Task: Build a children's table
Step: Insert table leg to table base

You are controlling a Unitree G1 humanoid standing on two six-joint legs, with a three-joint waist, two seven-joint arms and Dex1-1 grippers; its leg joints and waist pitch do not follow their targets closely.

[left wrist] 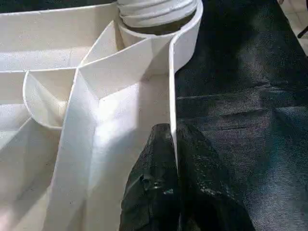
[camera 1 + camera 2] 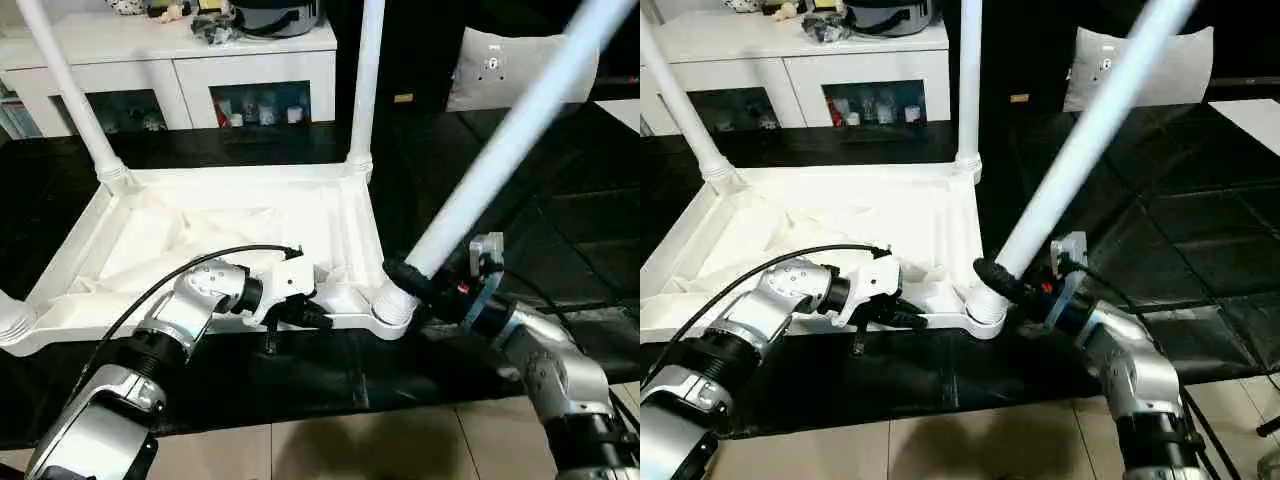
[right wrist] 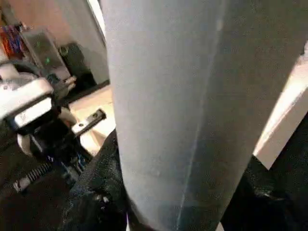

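Observation:
The children's table top (image 2: 240,230) lies upside down on a black mat, ribbed side up. Two white legs (image 2: 365,80) (image 2: 70,90) stand in its far corner sockets, and the base of another leg (image 2: 12,318) shows at the near left corner. My left gripper (image 2: 310,315) is shut on the thin near rim (image 1: 172,96), one black finger (image 1: 154,192) on each side of the wall. My right gripper (image 2: 420,285) is shut on the fourth leg (image 2: 500,150) just above its foot. That leg leans up to the right, its foot sitting in the near right socket (image 2: 392,308).
A white cabinet (image 2: 170,60) with dark glass doors stands behind the table. A pale cushion (image 2: 500,65) lies at the back right. The black mat (image 2: 300,380) ends at a tiled floor (image 2: 400,440) in front. A black cable (image 2: 200,262) runs along my left forearm.

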